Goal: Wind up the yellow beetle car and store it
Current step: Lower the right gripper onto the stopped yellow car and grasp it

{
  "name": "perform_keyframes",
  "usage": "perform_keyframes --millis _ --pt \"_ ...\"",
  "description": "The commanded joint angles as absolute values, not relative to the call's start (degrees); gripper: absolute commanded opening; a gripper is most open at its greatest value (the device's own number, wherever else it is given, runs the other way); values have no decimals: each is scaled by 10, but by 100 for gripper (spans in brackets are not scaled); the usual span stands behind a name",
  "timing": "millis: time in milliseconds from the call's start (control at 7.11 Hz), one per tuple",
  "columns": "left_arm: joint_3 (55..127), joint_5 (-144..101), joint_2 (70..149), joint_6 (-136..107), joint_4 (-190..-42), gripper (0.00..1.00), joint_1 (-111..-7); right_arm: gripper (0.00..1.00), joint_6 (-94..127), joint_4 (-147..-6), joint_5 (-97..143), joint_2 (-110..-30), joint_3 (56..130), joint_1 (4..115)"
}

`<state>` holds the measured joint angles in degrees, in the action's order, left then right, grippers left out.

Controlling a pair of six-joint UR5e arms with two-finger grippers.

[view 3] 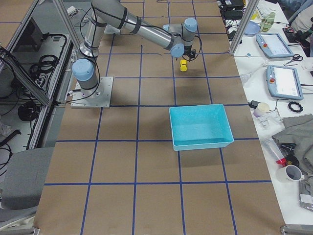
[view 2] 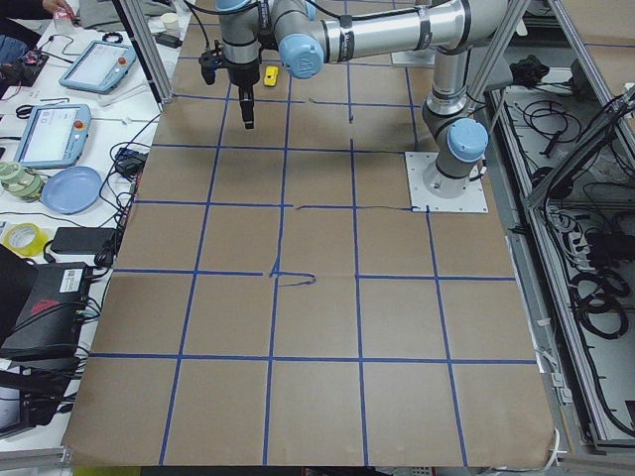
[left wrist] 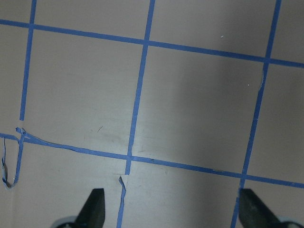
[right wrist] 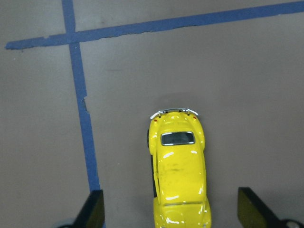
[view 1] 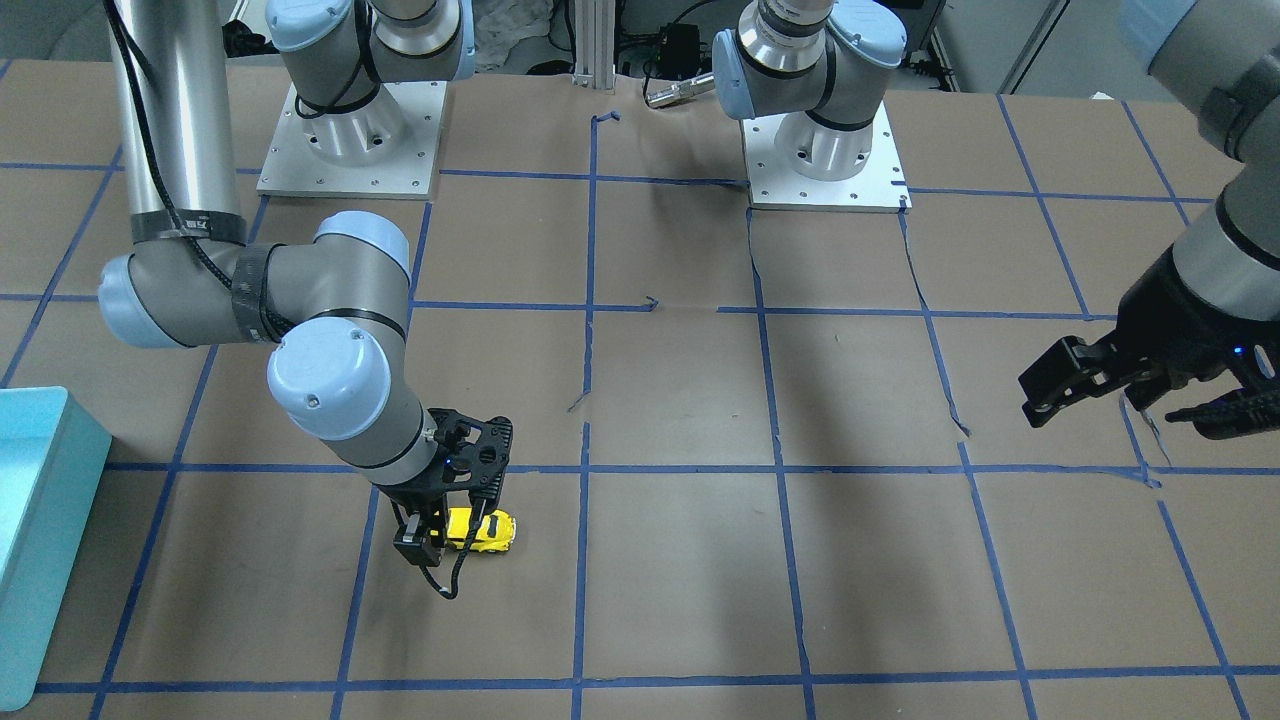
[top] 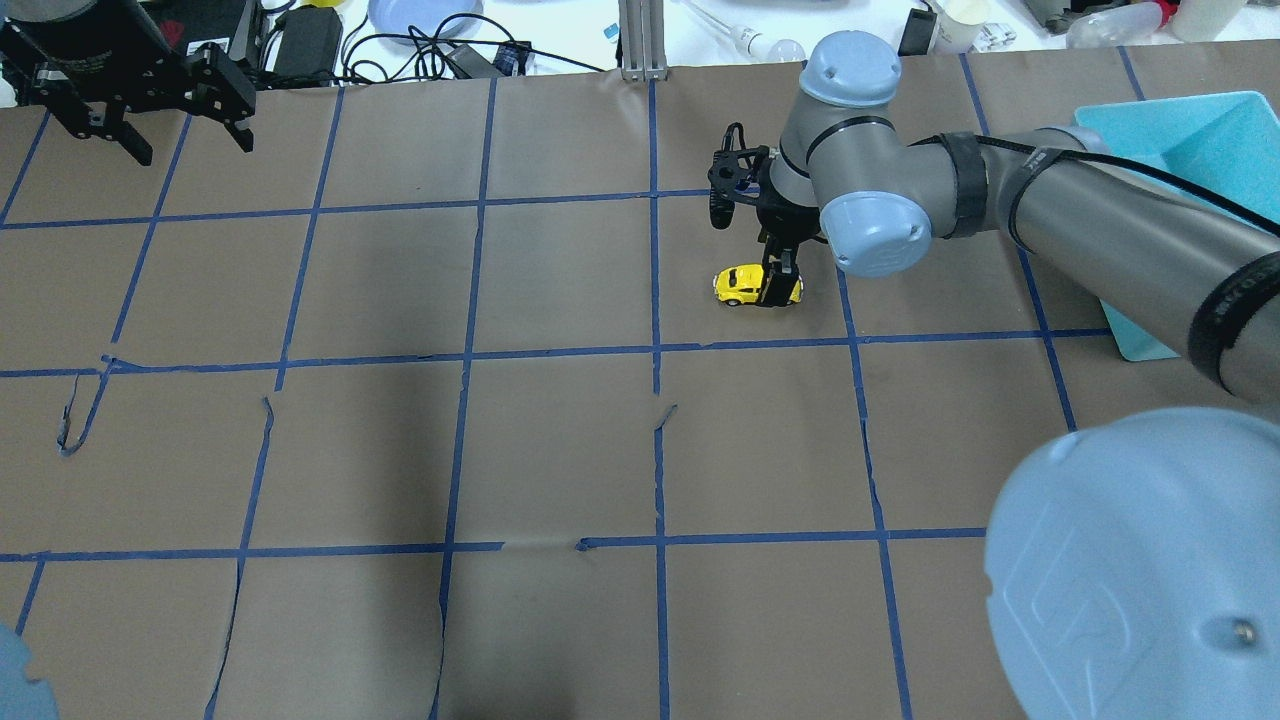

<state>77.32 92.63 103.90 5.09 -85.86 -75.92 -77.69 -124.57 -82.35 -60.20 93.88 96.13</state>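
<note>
Toward the far edge of the desk (top: 560, 450), in its right half, the yellow beetle car (right wrist: 179, 171) stands on its wheels on the brown paper, inside one square of the blue tape grid (right wrist: 78, 95) and touching none of the lines. The right tool (right wrist: 173, 209) hangs directly over it, spread wide. One fingertip is on each flank and clear of the paint, so nothing is held yet. The car's long axis runs between the fingers, so closing would pinch it across its width.

I judge the car light and rigid, with a glossy, rounded shell that would slip out of a high pinch on the roof. The better hold is low on the doors, where the sides are flattest, and centred so the car does not swivel. It rolls freely, so a one-sided touch would push it away. Winding probably means pressing it down while dragging it back, so the wheels bite on the paper.

A teal bin (view 3: 203, 144), the likely store, sits near the desk's right end. The left tool (top: 192, 148) hovers spread wide and empty over the left half of the desk.
</note>
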Motion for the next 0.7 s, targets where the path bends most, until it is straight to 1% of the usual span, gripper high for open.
perform_keyframes --millis 0,141,281,422,563 --pt "782 925 1034 51 -858 100 -759 92 -811 -1281 -822 -577 945 962" --pt "782 925 1034 51 -858 100 -760 89 -811 -1283 -822 -568 944 962" --pt "782 925 1034 51 -858 100 -760 70 -809 -1285 -823 -567 943 962" --pt "782 921 1035 51 -857 100 -760 43 -805 -1284 -824 -569 944 961" --pt "781 914 1034 51 -857 100 -760 20 -801 -1282 -824 -573 939 961"
